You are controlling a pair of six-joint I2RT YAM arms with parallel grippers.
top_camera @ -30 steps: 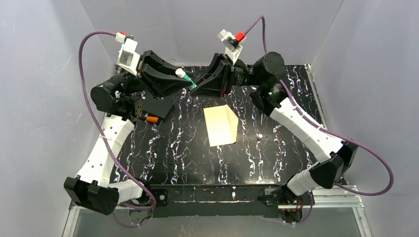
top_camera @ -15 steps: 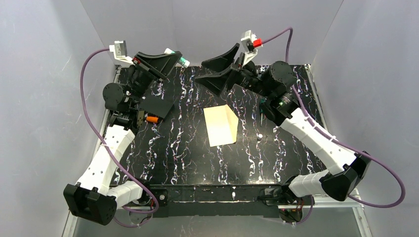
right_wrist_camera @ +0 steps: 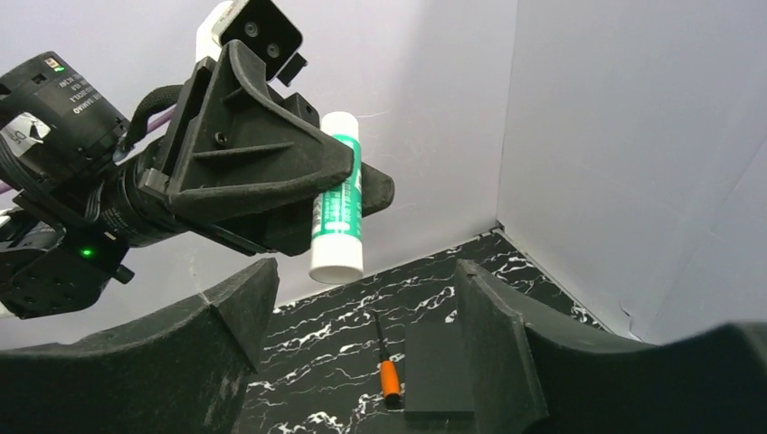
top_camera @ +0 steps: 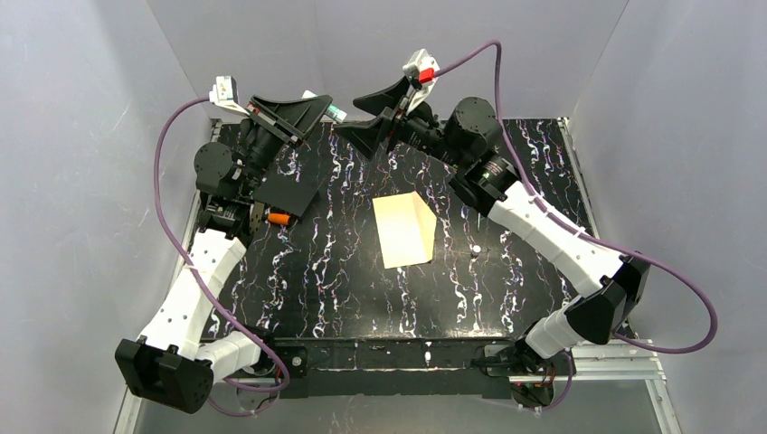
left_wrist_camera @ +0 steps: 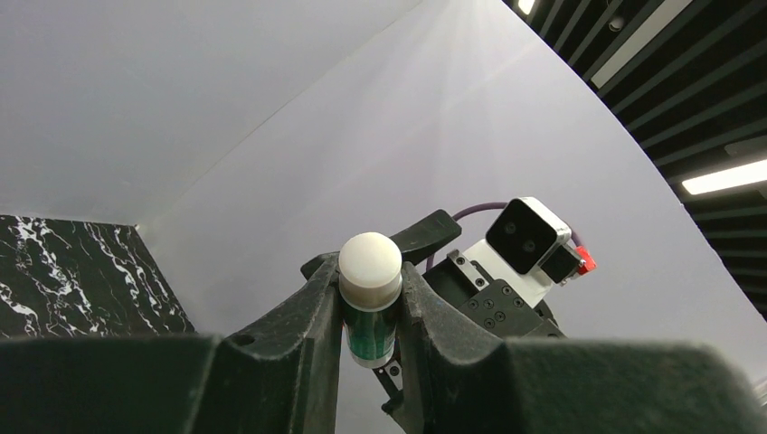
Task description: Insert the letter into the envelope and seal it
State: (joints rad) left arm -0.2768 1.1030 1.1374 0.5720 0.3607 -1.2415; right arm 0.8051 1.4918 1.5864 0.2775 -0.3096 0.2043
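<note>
The cream envelope (top_camera: 404, 230) lies flat at the middle of the black marbled table (top_camera: 344, 271), apart from both grippers. The white letter is not in view. My left gripper (top_camera: 318, 107) is raised at the back left and shut on a green-and-white glue stick (top_camera: 335, 112). The stick also shows in the left wrist view (left_wrist_camera: 369, 303) and in the right wrist view (right_wrist_camera: 337, 203). My right gripper (top_camera: 364, 116) is open and empty, raised at the back, facing the stick's white end. In its own view the right gripper (right_wrist_camera: 362, 280) has the stick just above the gap between its fingers.
A black square card (top_camera: 288, 190) lies at the back left, also in the right wrist view (right_wrist_camera: 439, 371). An orange-handled tool (top_camera: 279, 218) lies beside it (right_wrist_camera: 390, 380). A small white bit (top_camera: 474, 249) lies right of the envelope. Pale walls (top_camera: 108, 136) enclose three sides.
My left gripper sank and swung back-left with the glue stick. My right gripper's jaws widened, and it moved left toward the stick. The envelope has not moved.
</note>
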